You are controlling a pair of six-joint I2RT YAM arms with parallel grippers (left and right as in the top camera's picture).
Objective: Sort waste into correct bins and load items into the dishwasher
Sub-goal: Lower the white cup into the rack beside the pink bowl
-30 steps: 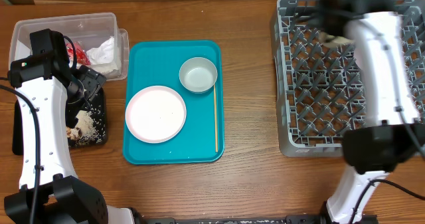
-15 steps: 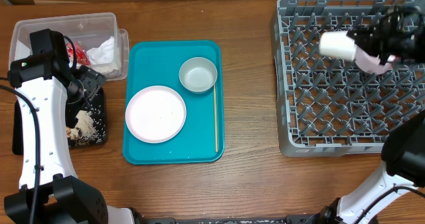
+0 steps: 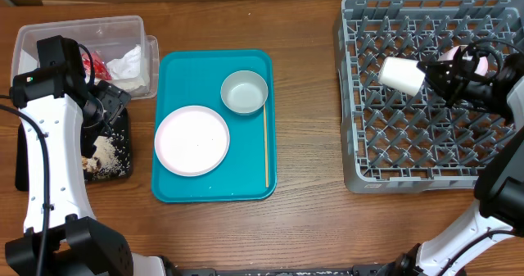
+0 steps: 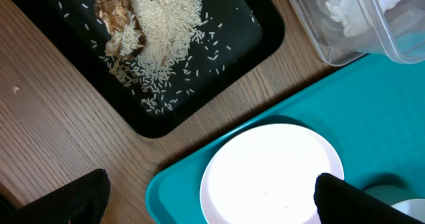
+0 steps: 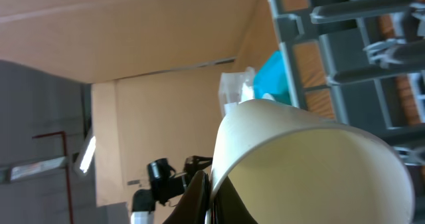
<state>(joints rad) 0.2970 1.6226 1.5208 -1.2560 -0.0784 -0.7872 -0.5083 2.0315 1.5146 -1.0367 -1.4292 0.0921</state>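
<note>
My right gripper (image 3: 427, 78) is shut on the rim of a white cup (image 3: 400, 74), holding it on its side above the grey dishwasher rack (image 3: 393, 145). In the right wrist view the cup (image 5: 312, 164) fills the lower right of the frame, its rim pinched at my right gripper (image 5: 211, 197). My left gripper (image 4: 212, 201) hangs open above the black tray's edge, left of the white plate (image 4: 272, 174) and the teal tray. Rice and brown scraps (image 4: 156, 24) lie in the black tray (image 4: 226, 38). Napkins (image 3: 131, 63) and a red wrapper (image 3: 98, 63) lie in the clear tub (image 3: 49, 38).
The teal tray (image 3: 246, 169) also carries a greyish bowl (image 3: 244, 92) and a thin wooden stick (image 3: 265, 145) along its right side. Bare wooden table lies between the teal tray and the rack. The left arm (image 3: 41, 145) reaches over the black tray (image 3: 121, 171).
The right arm has swung down and left, carrying the cup to a spot over the rack's upper middle. The left arm has not moved.
</note>
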